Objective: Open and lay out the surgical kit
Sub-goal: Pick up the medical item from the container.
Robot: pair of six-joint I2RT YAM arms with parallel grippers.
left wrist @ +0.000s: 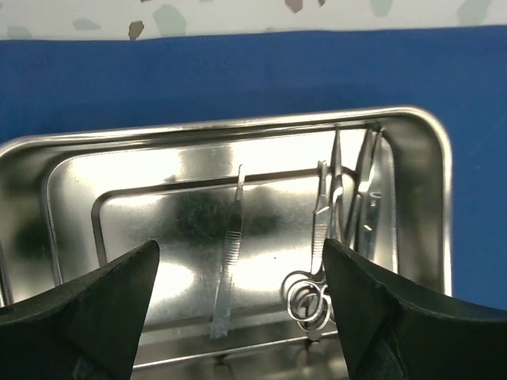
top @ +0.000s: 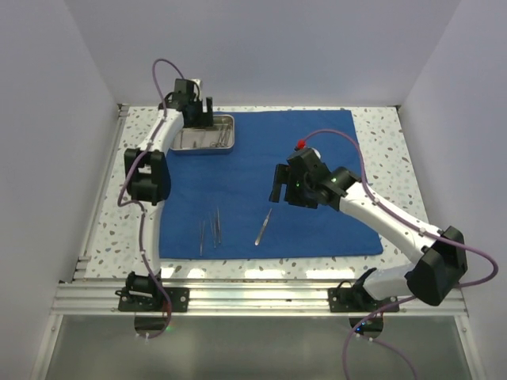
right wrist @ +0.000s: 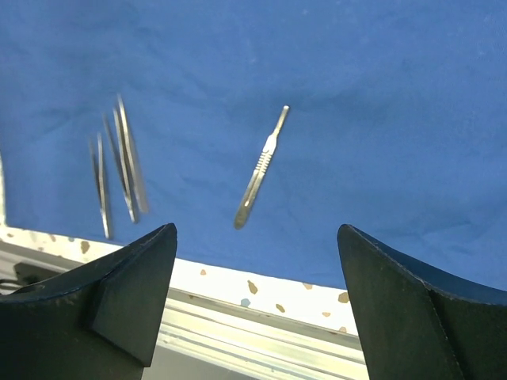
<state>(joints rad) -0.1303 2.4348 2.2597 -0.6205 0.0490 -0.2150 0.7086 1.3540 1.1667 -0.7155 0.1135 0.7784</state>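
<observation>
The royal-blue cloth (top: pixel 317 158) lies spread flat on the table. The steel tray (top: pixel 230 120) sits on its far left corner. My left gripper (top: pixel 200 117) hangs open and empty over the tray (left wrist: pixel 238 124), which holds scissors (left wrist: pixel 315 273), a flat ribbed handle (left wrist: pixel 228 261) and more steel tools (left wrist: pixel 368 198) along its right wall. My right gripper (top: pixel 276 185) hovers open and empty over the cloth's middle (right wrist: pixel 380 95). A scalpel-like handle (top: pixel 263 227) (right wrist: pixel 261 168) and thin tweezers (top: pixel 214 226) (right wrist: pixel 127 162) lie on the cloth's near part.
Speckled white tabletop (top: pixel 380 257) borders the cloth. An aluminium rail (top: pixel 253 299) runs along the near edge with both arm bases. White walls enclose the left, right and back. A second thin tool (right wrist: pixel 101 188) lies left of the tweezers.
</observation>
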